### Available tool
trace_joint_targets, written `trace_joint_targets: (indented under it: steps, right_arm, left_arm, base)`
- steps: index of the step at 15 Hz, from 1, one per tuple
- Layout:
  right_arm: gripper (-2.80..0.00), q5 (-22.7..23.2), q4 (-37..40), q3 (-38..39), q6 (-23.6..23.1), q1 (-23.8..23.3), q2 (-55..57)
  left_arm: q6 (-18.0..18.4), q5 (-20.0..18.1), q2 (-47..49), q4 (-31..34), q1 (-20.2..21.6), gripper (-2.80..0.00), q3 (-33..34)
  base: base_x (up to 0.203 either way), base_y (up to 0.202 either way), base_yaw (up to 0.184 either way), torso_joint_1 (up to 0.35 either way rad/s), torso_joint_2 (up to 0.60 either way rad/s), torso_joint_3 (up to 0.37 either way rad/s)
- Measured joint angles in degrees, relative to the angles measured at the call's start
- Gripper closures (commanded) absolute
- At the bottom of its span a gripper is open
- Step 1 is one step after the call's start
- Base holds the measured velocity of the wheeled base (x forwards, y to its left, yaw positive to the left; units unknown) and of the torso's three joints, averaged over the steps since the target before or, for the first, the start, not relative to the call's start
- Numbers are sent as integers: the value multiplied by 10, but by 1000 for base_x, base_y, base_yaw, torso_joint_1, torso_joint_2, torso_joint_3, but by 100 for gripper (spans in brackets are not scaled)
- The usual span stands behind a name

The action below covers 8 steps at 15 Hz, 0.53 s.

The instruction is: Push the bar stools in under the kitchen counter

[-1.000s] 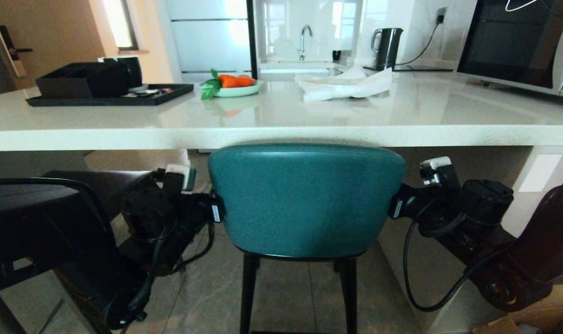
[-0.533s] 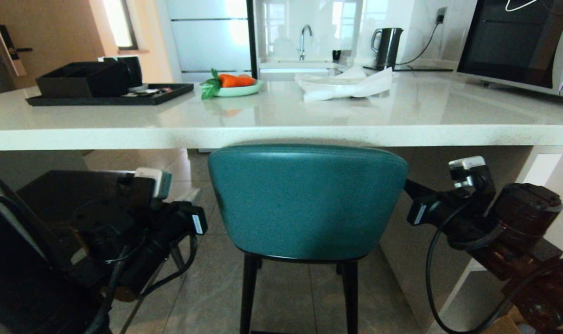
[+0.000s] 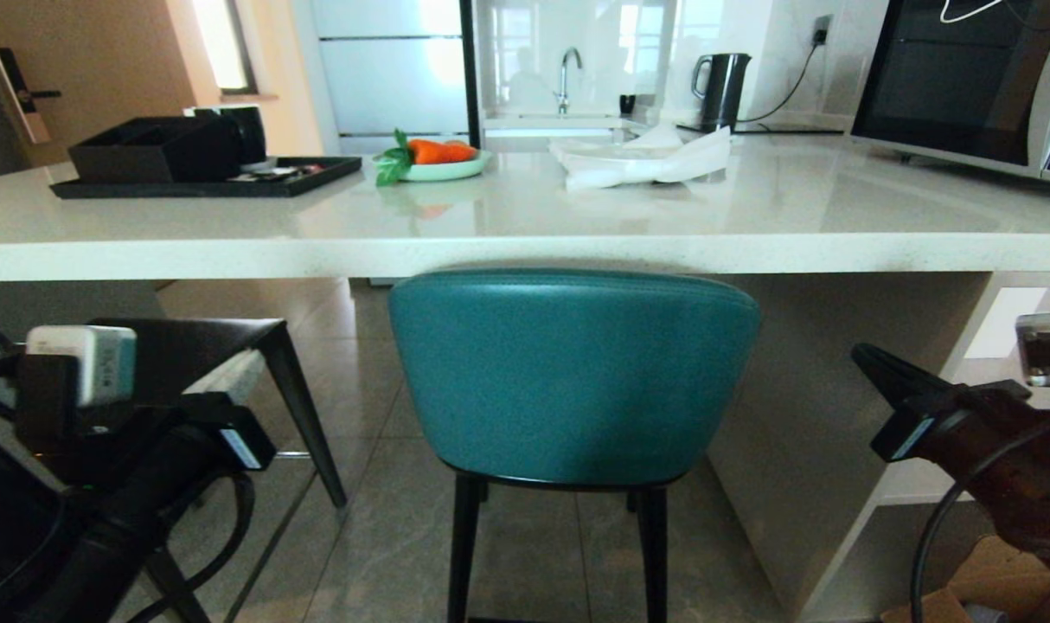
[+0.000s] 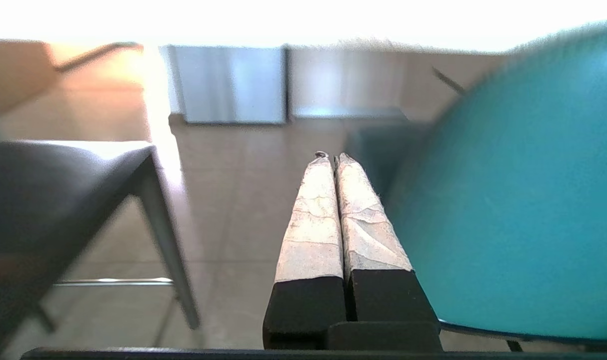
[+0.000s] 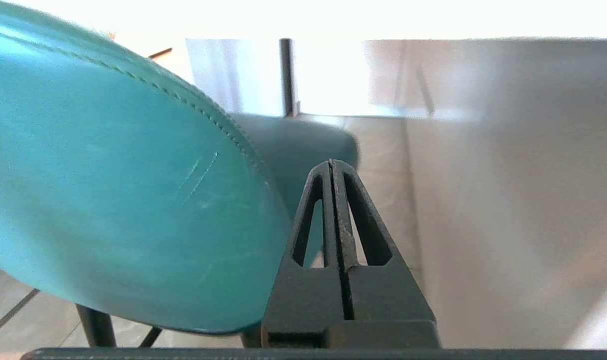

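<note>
The teal bar stool [image 3: 573, 372] stands in the middle, the top of its back just under the front edge of the white kitchen counter [image 3: 525, 253]. To its left the dark bar stool [image 3: 188, 339] shows its seat and one leg below the worktop. My left gripper [image 4: 333, 157] is shut and empty, in the gap between the dark stool [image 4: 43, 190] and the teal back [image 4: 523, 200], touching neither. My right gripper [image 3: 862, 356] hangs right of the teal stool, clear of it. It [image 5: 332, 162] is shut on nothing, beside the teal back [image 5: 108, 175].
The counter's white end panel [image 3: 793, 450] stands close on the teal stool's right. On the worktop are a black tray [image 3: 205, 183], a plate of carrots [image 3: 438, 160], white cloth [image 3: 646, 160], a kettle [image 3: 722, 86] and a microwave [image 3: 966, 78]. A cardboard box [image 3: 940, 606] lies low at the right.
Both arms have drawn back from the two sides of the teal stool's back, outward and toward the camera. The teal stool has not moved. The dark stool's seat and leg now show.
</note>
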Motion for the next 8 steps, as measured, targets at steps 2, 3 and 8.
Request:
trace_joint_targets:
  steps: [2, 3, 8]
  right_arm:
    - [0, -6, 43, 8, -12, 0, -62]
    - [0, -7, 79, 3, -22, 0, -99]
    - [0, -50, 354, -71, -45, -17, -310]
  left_arm:
    - [6, 3, -83, 69, 21, 0, 0]
    - [10, 3, -132, 120, 39, 0, -10]
    - [26, -13, -350, 405, 144, 0, -81]
  base:
    - [0, 0, 0, 0, 0, 0]
    - [0, 0, 0, 0, 0, 0]
    - [0, 0, 0, 0, 0, 0]
